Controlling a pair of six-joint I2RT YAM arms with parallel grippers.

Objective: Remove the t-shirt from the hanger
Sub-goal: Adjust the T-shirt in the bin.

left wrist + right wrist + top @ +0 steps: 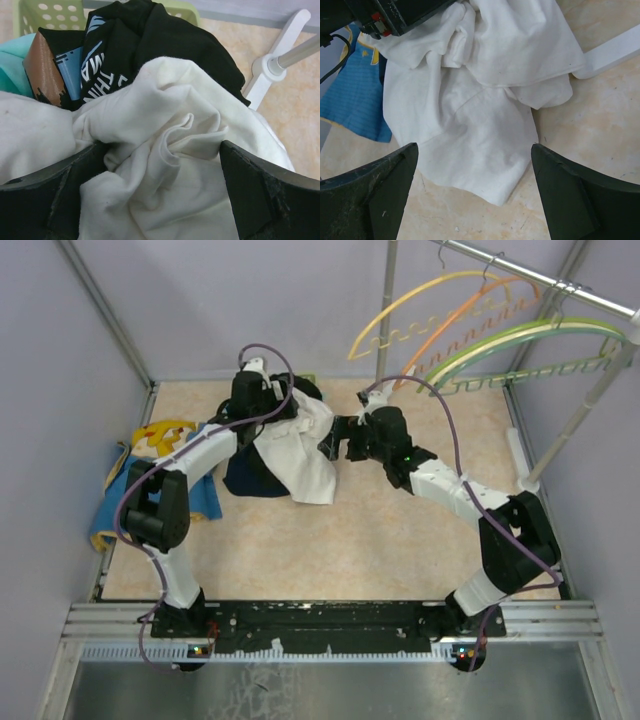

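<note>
The white t-shirt lies crumpled over a pile of clothes on the table, with no hanger visible in it. My left gripper is at its far end, fingers spread wide with folds of the white t-shirt bunched between them; the left gripper is open. My right gripper is at the shirt's right side, open. In the right wrist view the right gripper hovers over the lower hem of the white t-shirt, not touching it.
A black printed shirt lies under the white one, by a green basket. Blue and yellow clothes lie at the left. Yellow, orange and green hangers hang bare on the rack; its white foot is nearby.
</note>
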